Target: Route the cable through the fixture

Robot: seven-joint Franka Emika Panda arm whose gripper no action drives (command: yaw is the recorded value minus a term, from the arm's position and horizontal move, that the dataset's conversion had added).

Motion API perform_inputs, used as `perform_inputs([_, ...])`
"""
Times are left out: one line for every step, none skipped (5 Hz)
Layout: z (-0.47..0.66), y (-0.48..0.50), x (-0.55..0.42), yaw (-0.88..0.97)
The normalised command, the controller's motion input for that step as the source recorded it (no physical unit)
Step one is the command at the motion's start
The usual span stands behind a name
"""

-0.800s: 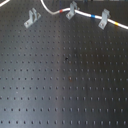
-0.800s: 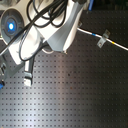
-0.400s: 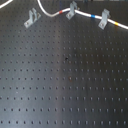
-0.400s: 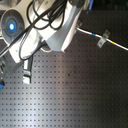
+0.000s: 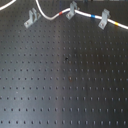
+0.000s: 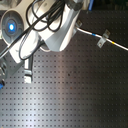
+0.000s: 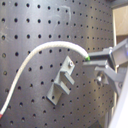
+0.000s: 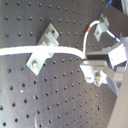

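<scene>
1. Plainly at the threading step: cable (image 5: 50,18) already run through the two other grey clips (image 5: 72,10) along the first exterior view's top. Not yet seated in the fixture (image 5: 31,19), which stands at the first exterior view's upper left on the perforated board (image 5: 65,85).
2. Pressed together on the cable's free stretch: the gripper (image 7: 92,61), pinching the white cord in both wrist views. Hidden behind the arm (image 6: 55,30) in the second exterior view.
3. Arching from near its red band (image 5: 61,13) up and over to the fingertips, and clear of the fixture's two upright prongs in the first wrist view. Seeming to cross the fixture in the second wrist view, with contact impossible to judge there.
4. Next, probably: bring the held stretch into line with the gap between the prongs, lower it in, then draw it taut enough to settle.
5. Worth watching: slack in the arc, likely to ride over a prong. Also avoid tugging hard enough to drag the cord out of the clips already threaded.
</scene>
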Motion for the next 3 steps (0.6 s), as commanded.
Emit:
perform_inputs([0.3, -0.057, -0.173, -0.58])
perform_inputs([0.38, -0.122, -0.138, -0.4])
perform_inputs([0.47, -0.205, -0.155, -0.14])
